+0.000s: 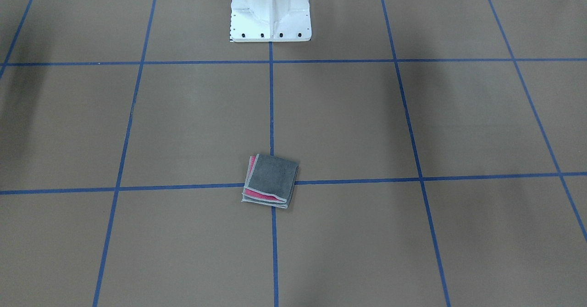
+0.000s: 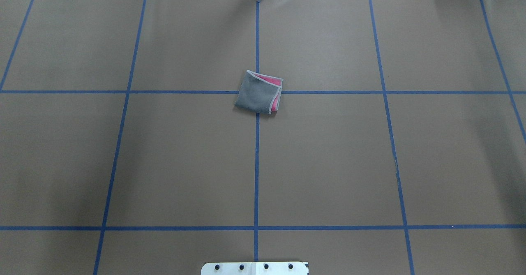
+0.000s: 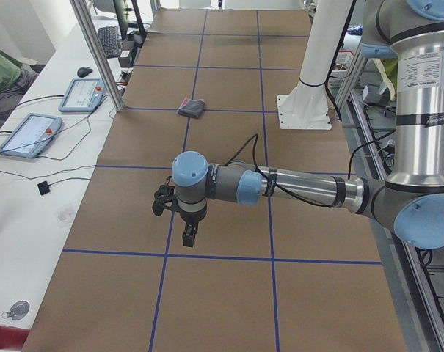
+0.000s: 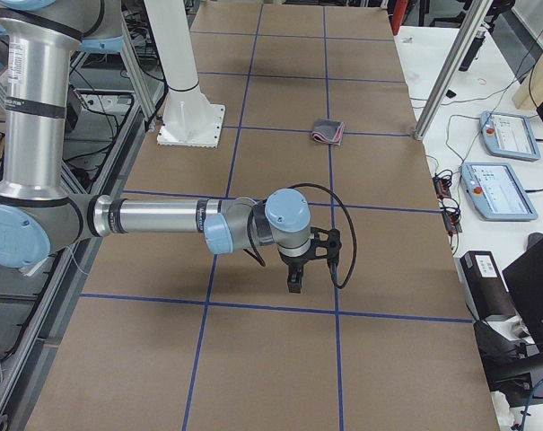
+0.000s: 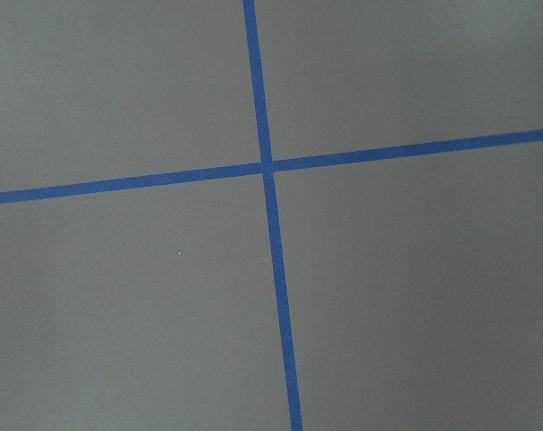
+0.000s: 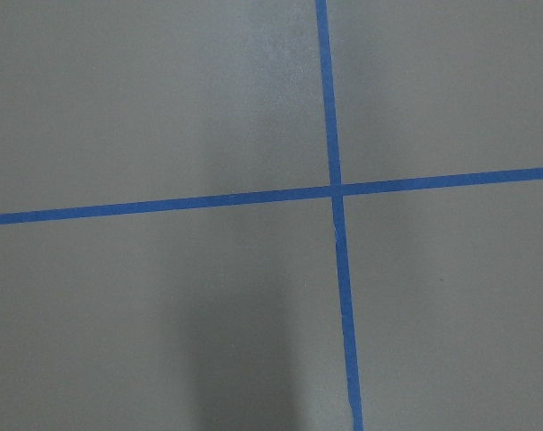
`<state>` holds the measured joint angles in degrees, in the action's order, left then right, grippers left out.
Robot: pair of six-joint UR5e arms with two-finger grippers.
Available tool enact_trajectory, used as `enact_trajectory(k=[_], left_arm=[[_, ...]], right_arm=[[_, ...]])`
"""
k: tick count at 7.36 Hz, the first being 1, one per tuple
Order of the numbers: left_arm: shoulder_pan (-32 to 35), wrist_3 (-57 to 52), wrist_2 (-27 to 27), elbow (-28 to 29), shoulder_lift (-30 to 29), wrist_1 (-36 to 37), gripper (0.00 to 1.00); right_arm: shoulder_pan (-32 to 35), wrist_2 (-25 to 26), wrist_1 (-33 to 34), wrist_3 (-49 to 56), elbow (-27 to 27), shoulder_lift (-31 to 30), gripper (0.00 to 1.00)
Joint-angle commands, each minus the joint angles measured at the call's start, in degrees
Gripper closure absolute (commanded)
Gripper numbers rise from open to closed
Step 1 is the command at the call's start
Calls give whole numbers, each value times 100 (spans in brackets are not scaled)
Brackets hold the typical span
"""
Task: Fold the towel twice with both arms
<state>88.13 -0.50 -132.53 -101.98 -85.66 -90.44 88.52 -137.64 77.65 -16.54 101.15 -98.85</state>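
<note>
The left arm [image 3: 302, 189] reaches out level over the worktop [image 2: 185, 155] from the robot's side, its wrist turned so the jaws hang straight down above the brown paper, close to one of the blue tape lines [image 5: 267, 166]. They show only from the table's end, and I cannot tell whether they stand wide or narrow; nothing is seen between them. The right arm [image 4: 154, 217] is stretched out level in the same way at the other end of the worktop, a black cable looping off its wrist and its jaws pointing down. Their state cannot be told either. Each wrist camera sees only bare paper with a crossing of tape lines. The towel [image 1: 271, 178] lies well apart from both arms, flat on the worktop in the middle. It sits on the crossing of the centre tape line and a cross line, out in front of the white pedestal base [image 1: 270, 11]. It is folded into a small square, dark grey face up, with layers of pink and light grey edging showing along two adjoining sides. On a white side bench beyond the worktop's edge rest two tablet-like control panels [image 3: 29, 134], with cables trailing from them.
</note>
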Motion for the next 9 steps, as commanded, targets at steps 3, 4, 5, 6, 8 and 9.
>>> enact_trajectory(k=[3,4,5,6,8,9], left_arm=[[3,-3,26,-200,428,35,0],[-6,6,26,-190,419,26,0],[-15,-3,34,-182,419,35,0],[-15,-3,26,-182,419,35,0],[-15,6,34,-129,384,35,1],[-15,23,34,-120,375,35,1]], right_arm=[[7,62,5,19,-52,32,0],[7,45,5,19,-43,24,0],[7,27,5,19,-43,24,0],[7,53,5,11,-52,24,0],[-2,62,5,11,-52,24,0],[-2,71,5,11,-61,32,0]])
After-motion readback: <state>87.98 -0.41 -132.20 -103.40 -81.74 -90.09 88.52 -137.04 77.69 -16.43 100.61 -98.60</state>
